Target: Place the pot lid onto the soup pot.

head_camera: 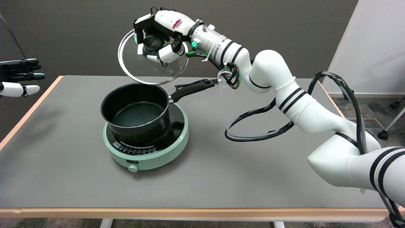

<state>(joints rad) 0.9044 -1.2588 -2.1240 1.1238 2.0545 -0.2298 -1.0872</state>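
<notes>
A black soup pot point(136, 110) stands uncovered on a mint-green hot plate point(148, 152), its long black handle point(193, 89) pointing back right. Above the pot's far rim a round glass lid point(152, 68) with a metal rim hangs in the air, tilted steeply toward me. My right hand point(159, 39) grips the lid by its black knob point(152, 41), fingers wrapped around it. The lid's lower edge is just above and behind the pot's rim, not touching it.
The grey table point(63, 158) has a wooden edge along the front and left. My right arm and its black cable loop point(253, 126) cross the table's right side. The idle left hand point(19, 77) hangs at the picture's left edge.
</notes>
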